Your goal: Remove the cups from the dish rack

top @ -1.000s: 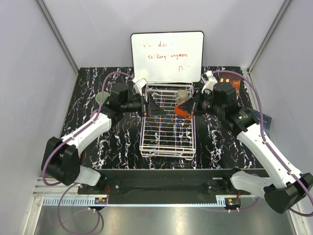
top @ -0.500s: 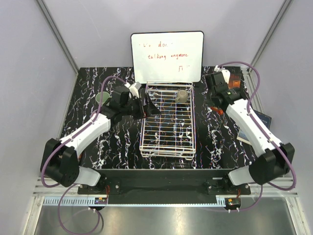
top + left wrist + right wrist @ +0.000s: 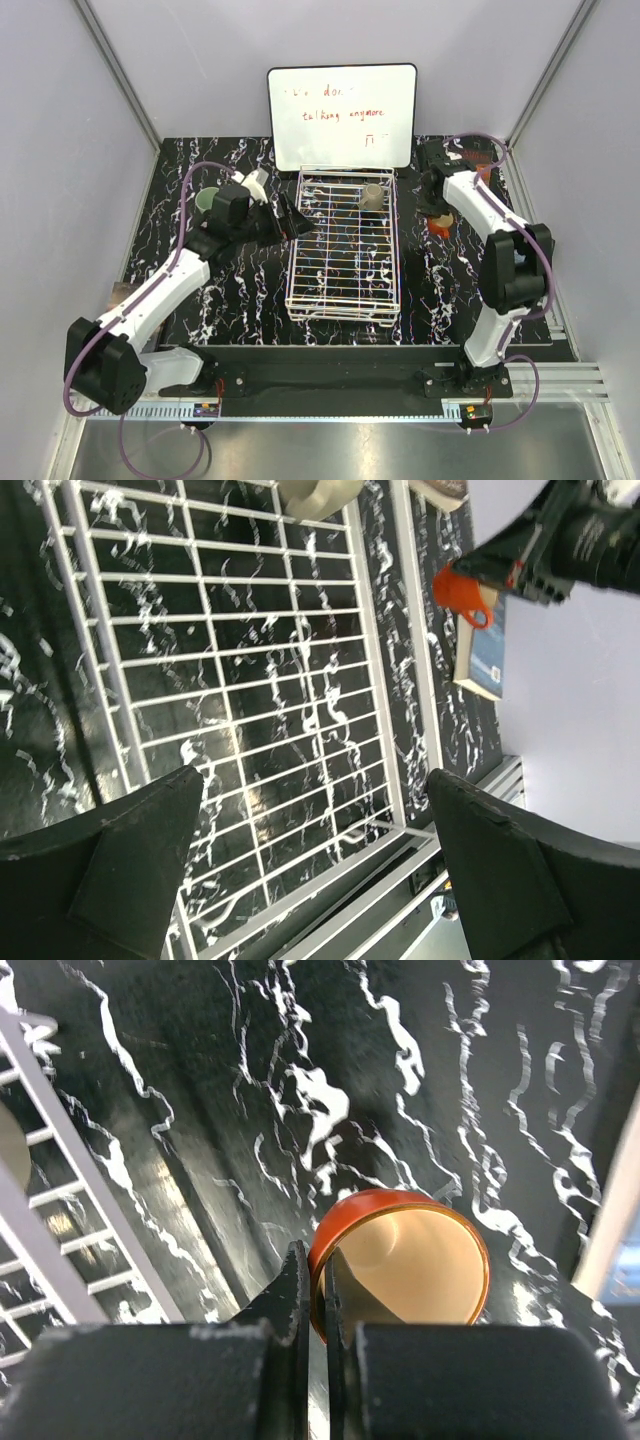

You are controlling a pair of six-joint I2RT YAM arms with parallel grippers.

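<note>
Starting at the near end: the dish rack [image 3: 342, 310] is seen lying lengthwise between the two arms, and no cup is spotted on the near part of its grid.

A bit further out, the left gripper [image 3: 295, 217] is parked right at the rack's left rail. Its fingers are spread wide with nothing between them, pointed across the grid.

Over on the other side, just outside the right rail, the orange cup [image 3: 400, 1260] is pinched by the right gripper [image 3: 316, 1265]. The fingers are pressed together on the cup's wall, one inside the rim and one outside, mouth up. Whether it's actually touching the table can't be told from here.

The one cup found in the rack is the beige-grey cup [image 3: 372, 196], standing at the far end close to the right rail, long axis vertical. From the left gripper it's across the rack's width, to the right and slightly further away. The right gripper is nearer but it's occupied, so the free left one is probably better placed for a sideways grab.

The pale green cup [image 3: 210, 201] is already out, on the table well left of the rack.
</note>
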